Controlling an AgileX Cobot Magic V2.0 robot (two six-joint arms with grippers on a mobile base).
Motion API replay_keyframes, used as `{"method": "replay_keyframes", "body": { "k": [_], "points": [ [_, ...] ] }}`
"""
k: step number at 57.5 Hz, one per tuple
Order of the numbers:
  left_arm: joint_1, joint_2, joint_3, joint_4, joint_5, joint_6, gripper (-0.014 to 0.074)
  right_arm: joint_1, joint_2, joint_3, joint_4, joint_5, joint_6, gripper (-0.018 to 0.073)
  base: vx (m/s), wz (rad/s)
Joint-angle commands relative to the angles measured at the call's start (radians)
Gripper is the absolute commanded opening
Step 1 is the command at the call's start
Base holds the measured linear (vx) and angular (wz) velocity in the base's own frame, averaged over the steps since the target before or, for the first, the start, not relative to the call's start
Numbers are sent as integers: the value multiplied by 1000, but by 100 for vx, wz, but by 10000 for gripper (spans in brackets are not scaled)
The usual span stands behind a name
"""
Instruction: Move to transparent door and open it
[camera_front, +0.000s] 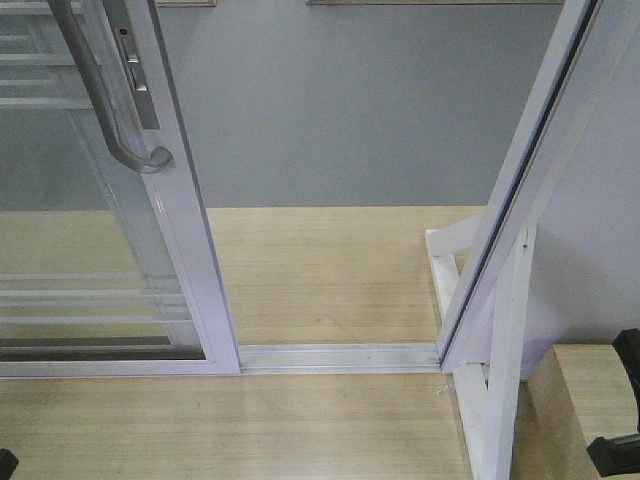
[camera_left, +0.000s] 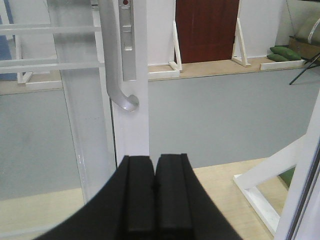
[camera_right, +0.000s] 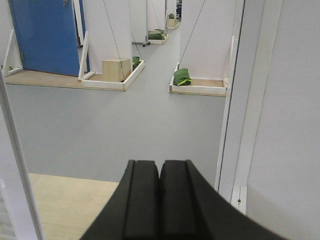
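Note:
The transparent door fills the left of the front view, a glass panel with thin white bars in a white frame. Its long grey pull handle runs down the stile and curls out at the bottom end. A gap stands between the stile and the white jamb on the right. In the left wrist view my left gripper is shut and empty, just short of the stile and below the handle. My right gripper is shut and empty, facing the gap, with the jamb to its right.
A white floor track crosses the wooden platform. A white brace and a wooden block stand at the right. Beyond lie grey floor, a blue door, a wooden box, green bags and a dark red door.

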Motion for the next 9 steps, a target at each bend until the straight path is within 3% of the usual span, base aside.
{"method": "replay_keyframes", "body": {
  "k": [1,9],
  "points": [
    [-3,-13,26,-6,-76,-8,-2,-6,-15,14,-6,-69,-1,-4,0,0],
    [-3,-13,26,-6,-76,-8,-2,-6,-15,14,-6,-69,-1,-4,0,0]
  ]
}}
